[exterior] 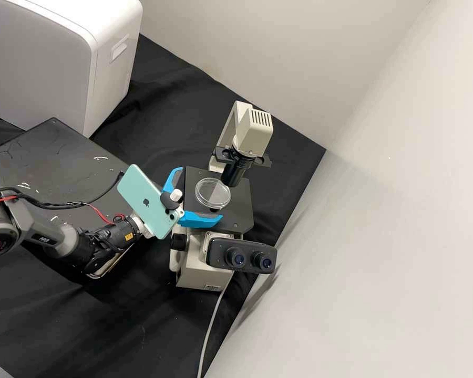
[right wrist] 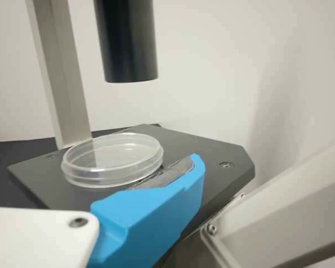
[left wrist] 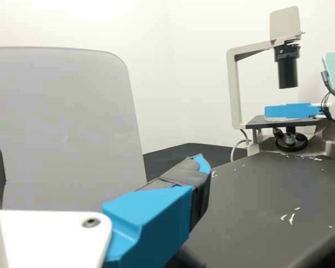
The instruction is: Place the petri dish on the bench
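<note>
My right pincer is spread and holds nothing. One blue finger lies just beside the near wall of the petri dish; I cannot tell if it touches. The dish sits flat on the black stage of the microscope, not yet on the counter.

To do this well, I judge I should ease forward until both fingers flank the dish at its widest, then close gently, since a thin clear wall may slip or crack. The dark tube hangs right above the dish, so I would lift only a little, draw back level, and then go down.

The eyepieces jut out below the stage front, and the white column stands just behind the dish. A scuffed black plate beside the microscope looks like a fair landing spot. My left pincer, spread and holding nothing, sits low over that plate and faces the white box, well apart from the dish.
</note>
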Controlling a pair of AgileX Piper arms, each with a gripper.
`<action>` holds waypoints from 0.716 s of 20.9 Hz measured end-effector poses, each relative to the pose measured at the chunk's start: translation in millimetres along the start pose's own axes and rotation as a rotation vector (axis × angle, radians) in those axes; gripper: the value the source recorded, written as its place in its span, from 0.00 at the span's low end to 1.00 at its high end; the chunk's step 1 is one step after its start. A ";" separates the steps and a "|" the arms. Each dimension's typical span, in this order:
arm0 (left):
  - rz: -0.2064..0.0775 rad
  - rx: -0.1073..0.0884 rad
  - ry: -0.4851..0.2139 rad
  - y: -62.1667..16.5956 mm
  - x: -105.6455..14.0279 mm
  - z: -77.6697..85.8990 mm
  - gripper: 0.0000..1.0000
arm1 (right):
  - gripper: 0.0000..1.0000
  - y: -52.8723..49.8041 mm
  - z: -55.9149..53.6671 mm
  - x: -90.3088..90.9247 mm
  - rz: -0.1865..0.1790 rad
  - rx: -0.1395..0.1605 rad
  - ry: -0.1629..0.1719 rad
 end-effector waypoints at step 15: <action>0.000 0.001 -0.004 0.0 0.0 0.4 1.00 | 1.00 -5.9 9.5 41.3 0.000 -0.049 -0.036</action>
